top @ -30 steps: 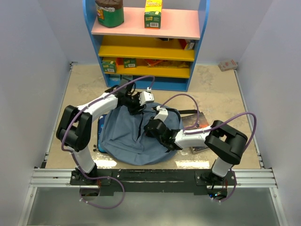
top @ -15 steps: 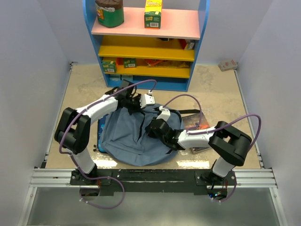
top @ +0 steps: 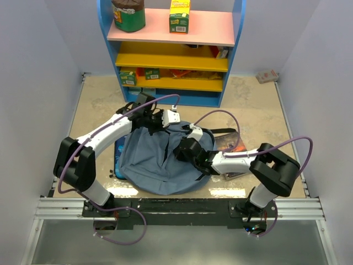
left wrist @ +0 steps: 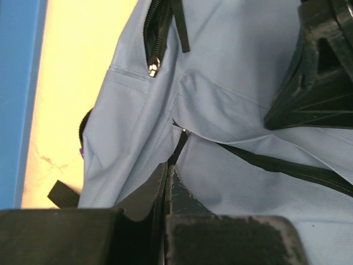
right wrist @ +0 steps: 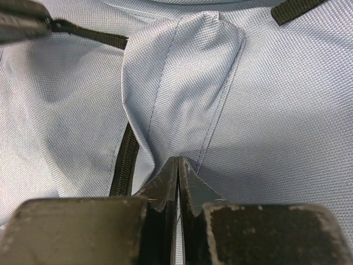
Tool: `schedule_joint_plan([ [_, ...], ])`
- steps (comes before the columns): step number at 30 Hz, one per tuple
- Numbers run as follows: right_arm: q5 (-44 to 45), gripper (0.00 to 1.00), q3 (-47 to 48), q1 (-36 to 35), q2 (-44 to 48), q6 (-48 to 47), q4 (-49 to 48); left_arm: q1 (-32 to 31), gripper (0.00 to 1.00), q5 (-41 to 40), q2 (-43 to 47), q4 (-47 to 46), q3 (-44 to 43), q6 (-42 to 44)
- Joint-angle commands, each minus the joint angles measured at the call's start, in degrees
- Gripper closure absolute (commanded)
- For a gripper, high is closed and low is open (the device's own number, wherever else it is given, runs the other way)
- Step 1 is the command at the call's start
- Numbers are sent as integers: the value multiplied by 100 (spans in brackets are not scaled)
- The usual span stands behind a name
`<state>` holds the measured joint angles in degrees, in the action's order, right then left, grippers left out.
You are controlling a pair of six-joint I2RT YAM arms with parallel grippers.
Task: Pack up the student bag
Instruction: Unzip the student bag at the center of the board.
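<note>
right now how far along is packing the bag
Done: nothing visibly packed; a book lies beside the student bag. In hand: the left end effector pinches its zipper pull and the right end effector its fabric, the right one beside the zipper. Remaining: opening it, loading.

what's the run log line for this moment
left gripper: shut on student bag | right gripper: shut on student bag | student bag: lying on table

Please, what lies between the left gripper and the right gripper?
The student bag: its grey-blue fabric, bunched into a fold, with a black strap crossing it. The right wrist view shows this.
</note>
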<state>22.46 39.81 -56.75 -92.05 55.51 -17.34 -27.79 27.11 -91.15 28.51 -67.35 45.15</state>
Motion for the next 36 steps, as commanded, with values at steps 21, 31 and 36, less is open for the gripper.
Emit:
schedule_joint_plan([
  [21, -391, 43, 1520, 1034, -32, -628, 1119, -130, 100, 14, 818, -12, 653, -199],
  [31, -180, 45, 1775, 1035, -515, -778, 1312, -174, 100, -66, 810, -179, 732, -261],
  [36, -294, 59, 1951, 1035, -814, -717, 1181, -218, 100, -83, 818, -162, 706, -278],
])
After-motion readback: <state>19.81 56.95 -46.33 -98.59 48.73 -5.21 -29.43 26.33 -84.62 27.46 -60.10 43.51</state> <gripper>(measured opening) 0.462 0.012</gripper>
